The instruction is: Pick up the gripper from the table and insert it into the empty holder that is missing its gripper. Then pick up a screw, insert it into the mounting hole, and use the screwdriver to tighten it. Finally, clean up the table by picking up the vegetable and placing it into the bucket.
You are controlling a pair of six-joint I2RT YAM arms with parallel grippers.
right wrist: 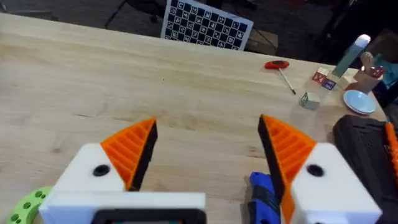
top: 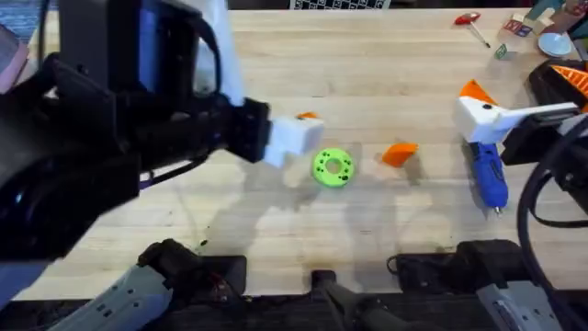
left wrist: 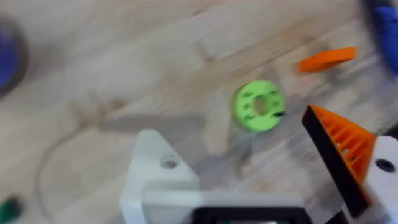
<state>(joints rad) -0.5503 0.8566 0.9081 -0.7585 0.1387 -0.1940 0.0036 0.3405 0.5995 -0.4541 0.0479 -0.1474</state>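
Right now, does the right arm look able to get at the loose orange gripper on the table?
Probably yes. The gripper lies in the open on bare table, apart from the green disc. The right gripper is open, and only the screwdriver lies between, low and flat.

A pale wooden table (right wrist: 186, 81) with plank seams is spanning the scene, light spreading evenly over its grain. A black-and-white checkerboard panel (right wrist: 208, 26) is standing at its far edge. Beyond that edge a dark floor is showing, with dim furniture legs barely standing out.
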